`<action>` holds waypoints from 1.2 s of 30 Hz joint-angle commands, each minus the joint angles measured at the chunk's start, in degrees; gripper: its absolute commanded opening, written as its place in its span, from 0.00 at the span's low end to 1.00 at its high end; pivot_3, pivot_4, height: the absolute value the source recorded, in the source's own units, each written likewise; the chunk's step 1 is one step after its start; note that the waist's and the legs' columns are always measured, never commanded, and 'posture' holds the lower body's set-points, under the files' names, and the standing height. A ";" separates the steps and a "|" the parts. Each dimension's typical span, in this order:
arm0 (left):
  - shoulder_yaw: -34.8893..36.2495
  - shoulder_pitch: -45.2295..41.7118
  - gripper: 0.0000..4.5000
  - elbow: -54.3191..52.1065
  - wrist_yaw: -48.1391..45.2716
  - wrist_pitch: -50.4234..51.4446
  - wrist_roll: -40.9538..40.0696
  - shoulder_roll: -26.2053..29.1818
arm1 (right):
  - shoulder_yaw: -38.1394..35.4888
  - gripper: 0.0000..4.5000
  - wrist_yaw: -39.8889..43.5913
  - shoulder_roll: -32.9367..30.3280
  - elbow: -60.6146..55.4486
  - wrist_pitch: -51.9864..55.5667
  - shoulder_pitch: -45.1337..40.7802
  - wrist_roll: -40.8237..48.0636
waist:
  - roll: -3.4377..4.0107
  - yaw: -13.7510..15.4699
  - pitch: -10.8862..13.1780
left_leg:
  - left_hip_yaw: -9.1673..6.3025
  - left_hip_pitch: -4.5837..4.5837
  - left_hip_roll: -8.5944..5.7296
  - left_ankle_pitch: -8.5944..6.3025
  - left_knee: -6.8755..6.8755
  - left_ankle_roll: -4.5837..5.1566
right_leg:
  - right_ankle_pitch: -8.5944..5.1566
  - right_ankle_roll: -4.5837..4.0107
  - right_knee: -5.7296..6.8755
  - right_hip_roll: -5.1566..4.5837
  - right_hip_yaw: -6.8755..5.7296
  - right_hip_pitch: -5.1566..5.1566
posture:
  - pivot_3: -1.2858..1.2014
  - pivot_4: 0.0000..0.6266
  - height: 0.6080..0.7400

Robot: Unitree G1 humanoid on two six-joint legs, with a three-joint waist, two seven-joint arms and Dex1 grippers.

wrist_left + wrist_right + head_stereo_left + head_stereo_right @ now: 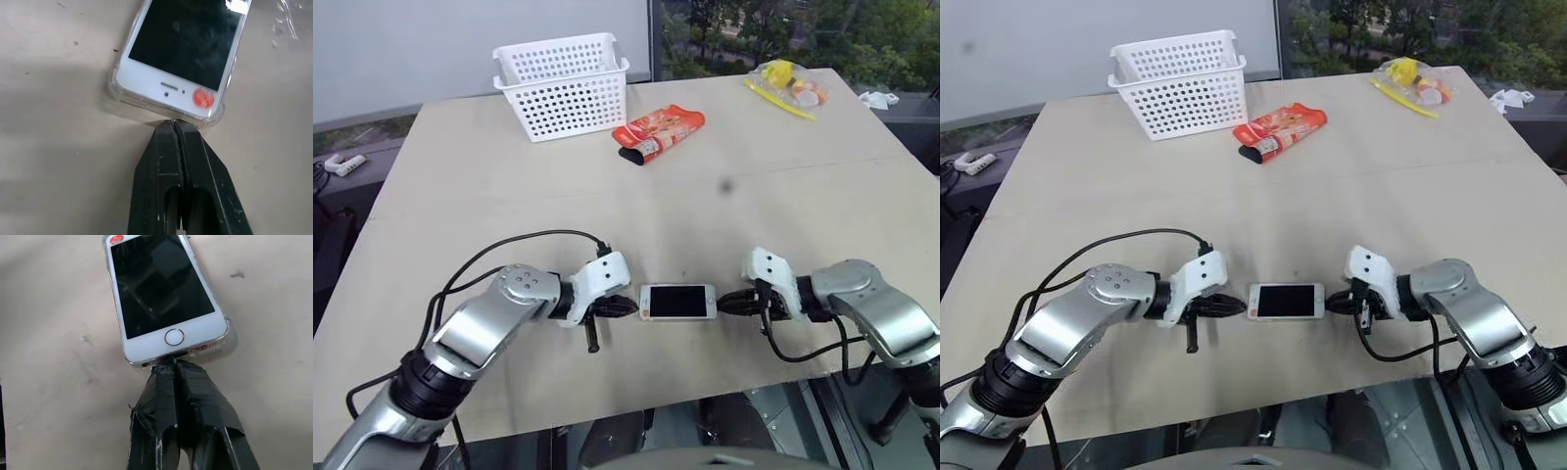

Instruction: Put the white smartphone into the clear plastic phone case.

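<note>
Near the tabletop's front edge, the white smartphone lies seated in the clear plastic phone case; left gripper and right gripper, jaws closed and empty, press its ends, apparently finishing seating.

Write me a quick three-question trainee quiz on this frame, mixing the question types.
1. True or false: the white smartphone lies inside the white basket.
2. How do the fingers of the left gripper and the right gripper stand? A) shut B) wide open
3. What clear thing surrounds the phone's edges?

Key: 1 false, it lies on the table between the two grippers. 2 A, each tip is at one short end of the phone. 3 the clear plastic phone case.
</note>
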 commanded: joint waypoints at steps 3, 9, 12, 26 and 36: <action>-1.31 -0.26 0.00 -2.56 1.76 1.50 -0.95 -3.32 | 6.26 0.01 -0.63 -0.33 -5.75 3.47 -5.34 -2.66 | 0.00 0.13 -0.01 | -0.01 0.05 -0.01 0.00 0.03 0.01 | 0.00 0.01 0.00 -0.02 -0.02 0.06 | 0.52 0.24 1.00; -0.92 -0.16 0.00 -2.81 2.51 2.20 -0.95 -4.42 | 17.12 0.01 -0.98 -0.60 -6.31 8.12 -12.92 -9.98 | 0.02 0.13 -0.04 | -0.02 0.08 -0.02 0.00 0.04 0.01 | 0.00 0.01 0.00 -0.02 -0.04 0.07 | 0.52 0.24 1.00; -0.80 -0.29 0.00 -2.86 2.99 2.57 -0.91 -4.99 | 22.57 0.01 -0.58 -0.27 -4.92 9.36 -17.11 -14.13 | -0.05 0.08 -0.11 | -0.02 0.12 -0.02 0.00 0.06 0.00 | 0.00 0.01 0.00 -0.03 -0.04 0.08 | 0.52 0.24 1.00; -0.57 -0.74 0.00 -2.54 4.57 3.10 -0.78 -6.95 | 39.55 0.01 5.59 6.51 0.57 7.63 -30.45 -26.86 | -0.29 -0.44 -0.54 | 0.01 1.06 0.03 -0.16 0.04 -0.26 | -0.09 0.01 0.02 -0.04 -0.16 0.82 | 0.52 0.24 1.00; 0.15 -0.12 0.00 -2.63 5.40 3.28 -0.97 -7.03 | 33.23 0.01 6.94 7.47 8.68 -1.47 -26.93 -28.01 | -0.53 -1.28 -0.87 | 0.01 1.61 0.14 -0.17 -0.03 -0.29 | -0.11 0.02 0.01 -0.05 -0.18 1.33 | 0.52 0.24 1.00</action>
